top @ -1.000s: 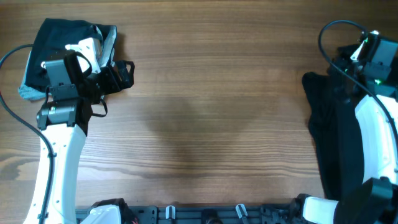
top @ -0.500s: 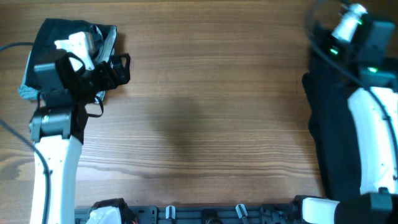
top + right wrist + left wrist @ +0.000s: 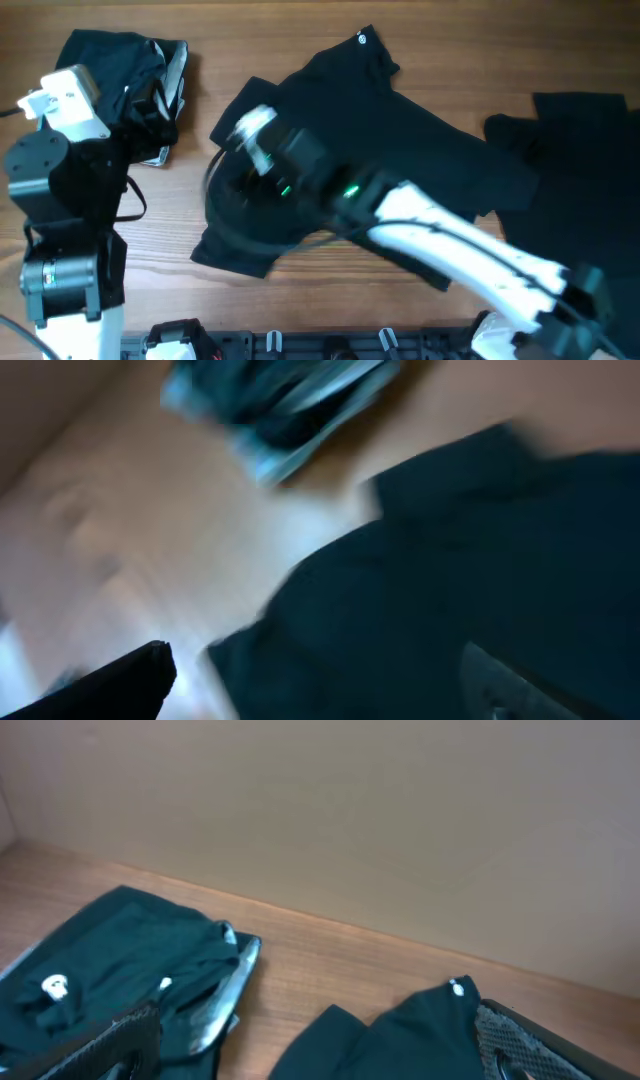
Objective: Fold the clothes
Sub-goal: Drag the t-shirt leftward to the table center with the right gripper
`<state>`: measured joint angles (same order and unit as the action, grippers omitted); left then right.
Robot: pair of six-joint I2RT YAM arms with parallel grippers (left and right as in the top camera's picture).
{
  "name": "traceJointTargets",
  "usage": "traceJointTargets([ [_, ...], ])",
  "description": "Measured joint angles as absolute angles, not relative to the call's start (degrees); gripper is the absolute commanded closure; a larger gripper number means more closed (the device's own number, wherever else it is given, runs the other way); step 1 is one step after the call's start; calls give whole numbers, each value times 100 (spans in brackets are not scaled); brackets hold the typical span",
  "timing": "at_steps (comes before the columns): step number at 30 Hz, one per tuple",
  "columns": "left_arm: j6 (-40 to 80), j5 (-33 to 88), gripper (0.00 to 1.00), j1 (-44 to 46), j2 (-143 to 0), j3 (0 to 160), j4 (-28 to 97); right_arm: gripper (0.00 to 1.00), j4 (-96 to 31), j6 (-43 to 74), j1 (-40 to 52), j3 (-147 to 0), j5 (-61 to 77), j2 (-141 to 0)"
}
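Observation:
One black T-shirt (image 3: 400,140) of the clothes lies spread across the middle of the table, its white collar tag (image 3: 362,38) at the far edge. A folded stack of clothes (image 3: 110,55), black with a grey-blue piece (image 3: 176,62), sits at the far left. More black clothes (image 3: 575,125) are heaped at the right. My right arm (image 3: 440,225) reaches across the spread shirt. My right gripper (image 3: 325,690) hangs open high above the shirt's left part (image 3: 480,560), holding nothing; the view is blurred. My left gripper (image 3: 315,1055) is open high above the stack (image 3: 110,960).
Bare wood table (image 3: 300,300) shows in front of the spread shirt and between it and the stack. A plain wall (image 3: 350,820) stands behind the table's far edge. The arm bases (image 3: 300,345) line the near edge.
My right arm swept from the far right to the middle-left, bringing a black T-shirt out over the table, and its gripper opened. My left arm rose and shifted slightly left.

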<state>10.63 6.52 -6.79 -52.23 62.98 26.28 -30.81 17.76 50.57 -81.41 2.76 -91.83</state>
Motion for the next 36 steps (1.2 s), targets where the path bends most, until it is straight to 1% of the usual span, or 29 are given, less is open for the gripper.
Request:
traceJointTargets([
  [4,1063,1044,0,-679,-5885,6316,2711,4,-3553,2003,3765,-8246,233,-8488],
  [7,1131,1321,0,-679,-6429,6318,2971,5,-4169,2169,2589,-8287,403,-8047],
  [10,1153,1645,0,-543,-6912,6324,2735,5,-4604,2259,1874,-8294,600,-7970],
  [11,1146,1664,4,-458,-7157,6329,2635,5,-4729,2316,1686,-8291,661,-7970],
  [13,1103,1717,16,-113,-8152,6394,2088,5,-4783,2506,1400,-8294,731,-7970],
  [15,1050,1697,36,187,-9177,6399,1527,5,-4814,2661,1302,-8291,760,-7970],
  [16,1031,1684,48,340,-9695,6399,1245,5,-4818,2724,1291,-8294,775,-7970],
  [17,1002,1660,57,478,-10077,6392,1063,5,-4849,2757,1291,-8294,792,-7970],
  [19,1024,1653,66,698,-10558,6392,545,5,-4895,2832,1293,-8294,790,-7970],
  [21,1007,1590,79,871,-10862,6412,228,5,-4908,2871,1291,-8294,753,-7985],
  [24,974,1476,91,1020,-11231,6414,-25,5,-5019,2897,1291,-8294,655,-8136],
  [28,976,1232,93,1017,-11625,6414,-43,5,-5065,2936,1291,-8294,587,-8580],
  [29,980,1022,93,1017,-11649,6436,-89,5,-5107,2939,1291,-8294,541,-8659],
  [32,1245,-148,94,961,-11675,6504,-89,5,-5408,2939,1291,-8296,163,-8949],
  [34,1459,-735,96,687,-11686,6521,-60,5,-5590,2936,1251,-8296,-78,-9240],
  [36,1632,-893,94,165,-11714,6593,40,5,-5614,2939,1120,-8296,-196,-9570],
])
